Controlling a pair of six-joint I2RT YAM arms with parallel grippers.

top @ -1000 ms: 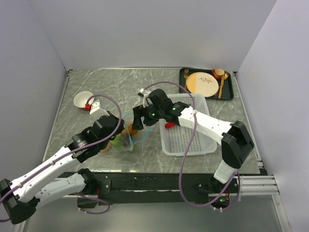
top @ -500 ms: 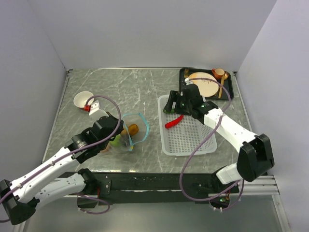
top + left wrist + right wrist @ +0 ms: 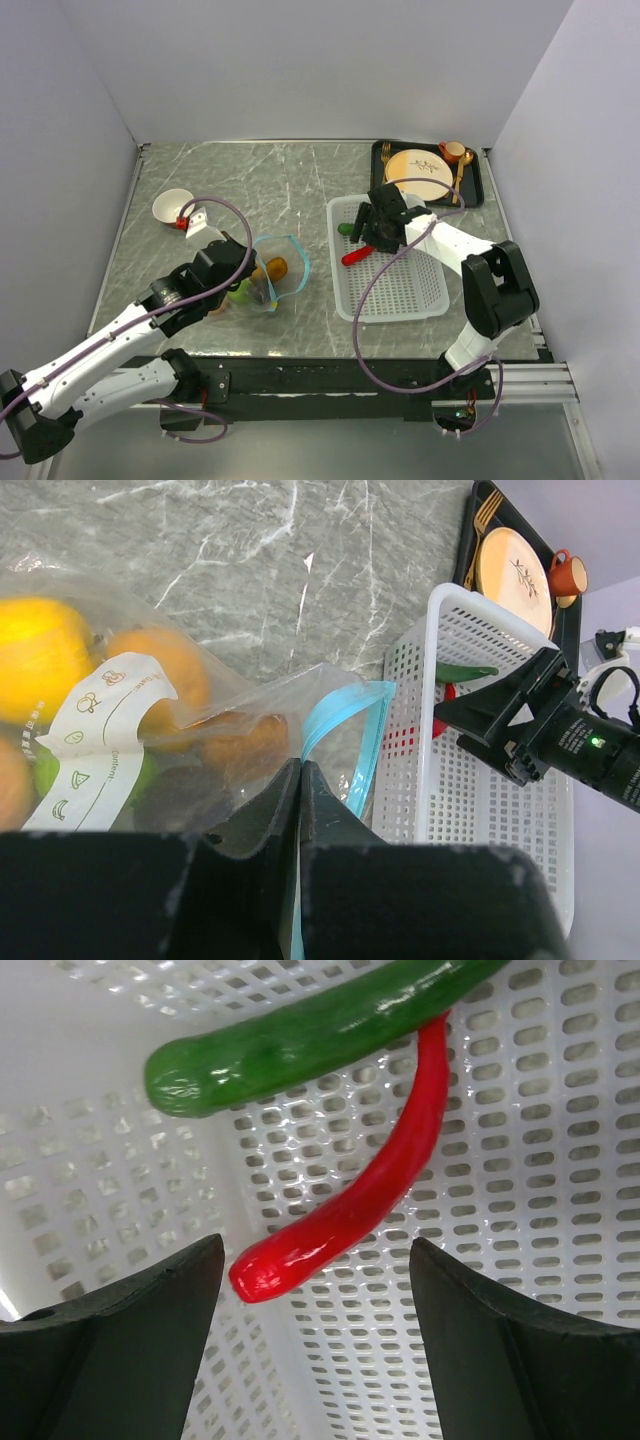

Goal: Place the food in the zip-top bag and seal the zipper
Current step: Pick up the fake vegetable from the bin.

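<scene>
Near left, the zip-top bag (image 3: 240, 695) is pinched at its mouth by the left pincer (image 3: 300, 780), zipper (image 3: 335, 702) open. Farther right, in the basket (image 3: 400, 300), the red pepper (image 3: 390, 1180) is straddled by the spread right pincer (image 3: 315, 1290). Closure should be centred mid-body, clear of the green pepper (image 3: 300, 1040) beyond.

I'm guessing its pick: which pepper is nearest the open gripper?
The red pepper: its tip lies between the right gripper's fingers; the green pepper lies beyond.

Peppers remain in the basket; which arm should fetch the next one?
Right: the right gripper, open, hangs over the red pepper in the basket; the left gripper is shut on the zip-top bag.
</scene>
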